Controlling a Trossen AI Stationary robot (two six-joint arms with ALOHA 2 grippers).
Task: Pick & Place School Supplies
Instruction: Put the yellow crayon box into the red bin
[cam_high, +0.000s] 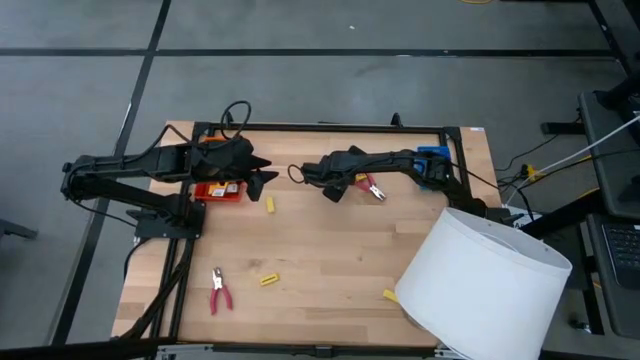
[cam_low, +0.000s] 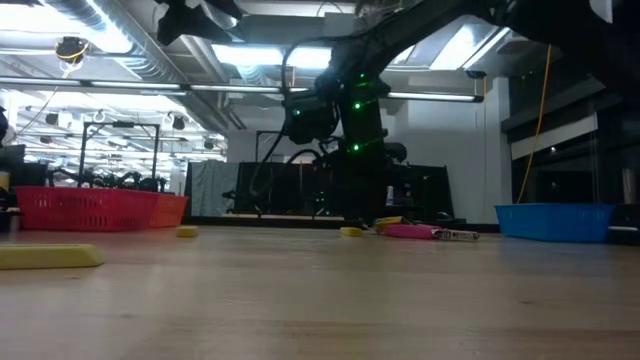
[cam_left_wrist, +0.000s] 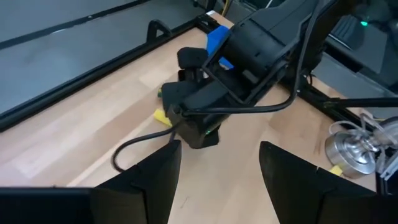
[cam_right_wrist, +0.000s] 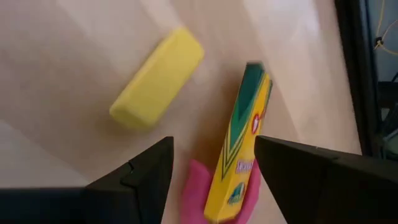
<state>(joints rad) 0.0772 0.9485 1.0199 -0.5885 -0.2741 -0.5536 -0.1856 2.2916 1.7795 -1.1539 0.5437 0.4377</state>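
From the top-down camera, the right gripper (cam_high: 333, 190) sits a bit above the middle of the frame, right beside a red-handled plier tool (cam_high: 374, 187). My guess is it's lining up on that little cluster. The left gripper (cam_high: 262, 180) is parked left of centre, just off the orange tray (cam_high: 219, 191), which already has something dark-marked in it, though I can't tell what. Loose stuff is scattered around: a yellow block (cam_high: 269, 205) below the left gripper, another yellow block (cam_high: 269, 279) lower down, a second plier tool (cam_high: 219, 291) at lower left, and one more yellow piece (cam_high: 389, 295) against the big white cylinder (cam_high: 485, 285). The blue tray (cam_high: 432, 158) is at upper right.

Table-level camera: the pink tool (cam_low: 410, 232) lies flat mid-frame with a small yellow bit (cam_low: 351, 232) just left of it. A long yellow pack (cam_low: 50, 257) is at far left, blurry.

Left wrist camera: its fingers (cam_left_wrist: 146, 186) stand wide apart with nothing between them, pointed toward the other arm, so it looks like it's waiting.

Right wrist camera is the good one: the fingers (cam_right_wrist: 140, 180) are spread wide, not touching anything. A yellow crayon-style pack (cam_right_wrist: 239, 146) stands on its edge in the gap, leaning over something pink (cam_right_wrist: 200, 193). A yellow eraser-like block (cam_right_wrist: 157, 78) lies apart at upper left. Straddling the pack like that looks like a pre-grasp to me.
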